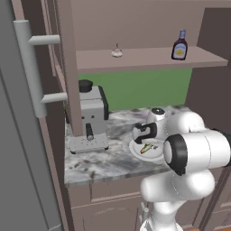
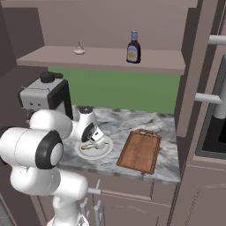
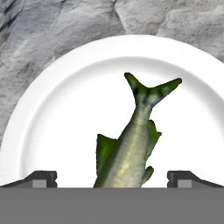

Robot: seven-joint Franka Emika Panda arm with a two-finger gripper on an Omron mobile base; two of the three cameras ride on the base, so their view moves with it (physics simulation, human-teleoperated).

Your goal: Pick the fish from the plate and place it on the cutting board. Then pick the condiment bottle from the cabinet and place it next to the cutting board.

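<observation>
Here the gripper (image 3: pixel 112 177), jaws wide apart, hangs over the plate (image 3: pixel 52 113) with the fish (image 3: pixel 127 153) lying between its fingertips. First step, the pick: next, probably descend and close on the body.

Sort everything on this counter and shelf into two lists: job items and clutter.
Job items:
small greenish-silvery fish
round white plate
reddish-brown wooden cutting board
dark condiment bottle with blue cap
brownish-mauve wall cabinet

Clutter:
grey coffee machine
tiny pale garlic-shaped thing
</observation>
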